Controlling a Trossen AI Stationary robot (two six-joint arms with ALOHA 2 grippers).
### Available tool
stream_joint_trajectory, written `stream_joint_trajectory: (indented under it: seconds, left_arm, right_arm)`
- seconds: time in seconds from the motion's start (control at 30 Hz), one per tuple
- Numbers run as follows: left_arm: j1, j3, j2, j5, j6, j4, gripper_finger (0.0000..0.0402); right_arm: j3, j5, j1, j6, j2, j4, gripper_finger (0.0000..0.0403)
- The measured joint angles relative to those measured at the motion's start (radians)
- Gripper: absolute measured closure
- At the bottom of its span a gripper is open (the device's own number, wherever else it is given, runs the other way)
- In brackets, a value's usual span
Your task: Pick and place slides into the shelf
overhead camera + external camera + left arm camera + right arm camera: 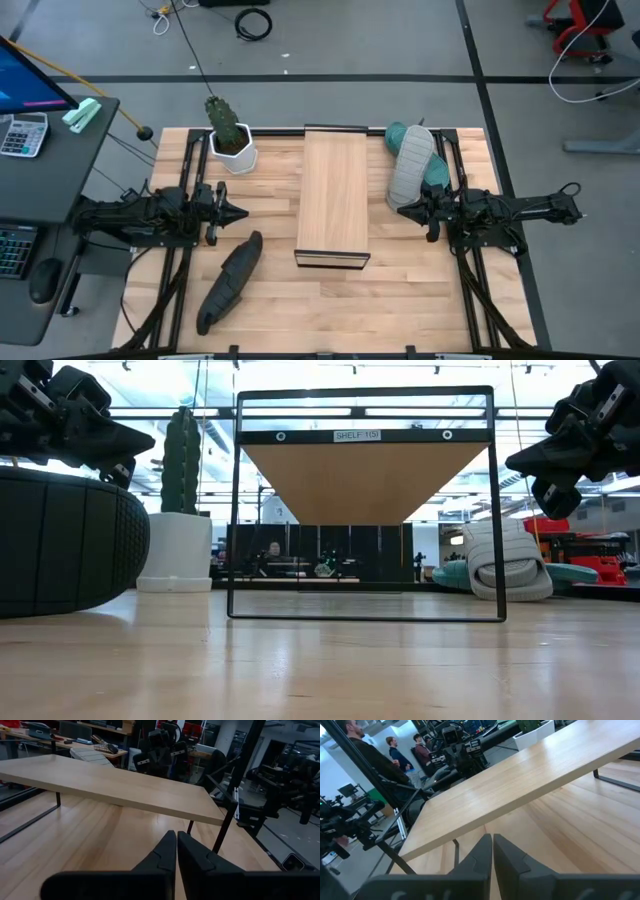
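You have 3 foam slides to move, and they look light, soft and springy; the ribbed strap seems your best hold. The black slide point(230, 282) lies on the bench point(400, 300) near its front left. The light grey slide point(411, 164) rests on the teal slide point(434, 170) at the back right, just beside the shelf point(334, 196). The shelf board holds nothing. The left end effector point(240, 212) and right end effector point(403, 208) flank it, both pinched together and empty.
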Motion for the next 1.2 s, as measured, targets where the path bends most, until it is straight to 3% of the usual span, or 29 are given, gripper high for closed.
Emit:
stream_joint_trajectory:
  seconds: [0.43, 0.67, 0.9, 1.0, 1.2]
  left_arm:
    - [0.000, 0.000, 0.000, -0.029, -0.003, 0.013, 0.0377]
    - [0.000, 0.000, 0.000, -0.030, -0.134, 0.033, 0.0383]
    - [0.000, 0.000, 0.000, -0.037, -0.136, 0.039, 0.0377]
    - [0.000, 0.000, 0.000, -0.039, -0.239, 0.072, 0.0380]
    - [0.000, 0.000, 0.000, -0.070, -0.533, 0.111, 0.0385]
  right_arm:
    - [0.000, 0.000, 0.000, 0.000, 0.000, 0.000, 0.0380]
    - [0.000, 0.000, 0.000, 0.000, 0.000, 0.000, 0.0380]
    - [0.000, 0.001, 0.000, -0.038, 0.000, 0.000, 0.0380]
    - [0.000, 0.001, 0.000, 0.026, 0.000, 0.000, 0.0380]
    - [0.000, 0.002, 0.000, 0.316, 0.000, 0.021, 0.0380]
